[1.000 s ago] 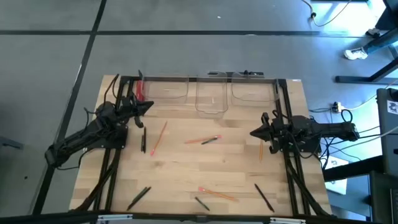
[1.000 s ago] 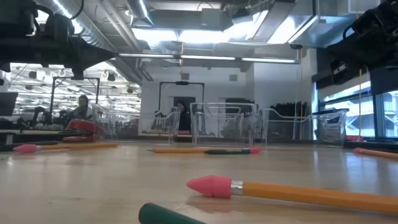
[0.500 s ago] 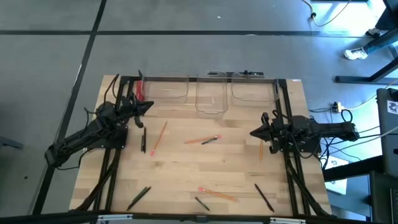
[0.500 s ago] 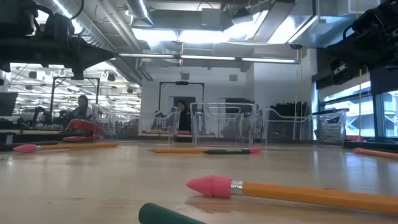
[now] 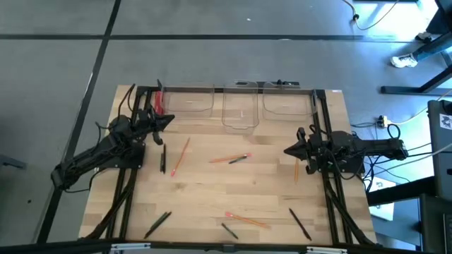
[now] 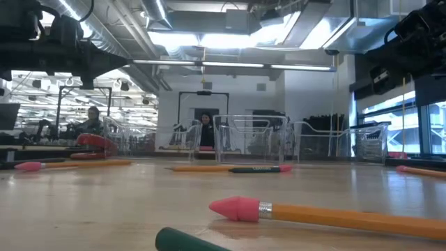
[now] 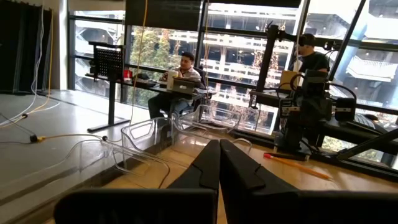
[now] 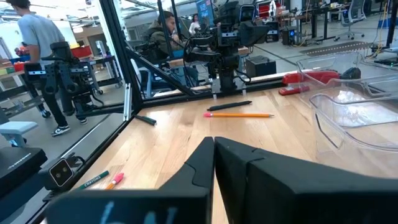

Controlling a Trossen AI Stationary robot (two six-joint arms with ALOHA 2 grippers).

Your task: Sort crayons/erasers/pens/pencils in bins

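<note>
Three clear bins (image 5: 239,106) stand in a row at the counter's far edge. Orange pencils (image 5: 181,155), black pens (image 5: 299,224) and short dark crayons (image 5: 229,231) lie flat and scattered across the wood, none inside a bin

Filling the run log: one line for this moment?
left tool: shut, empty | right tool: shut, empty | bins: empty | pencils, pens: on table

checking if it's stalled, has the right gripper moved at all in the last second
No. In the high view the right gripper sits at the same spot beside the orange pencil, below the right bin, shut and holding nothing.
</note>
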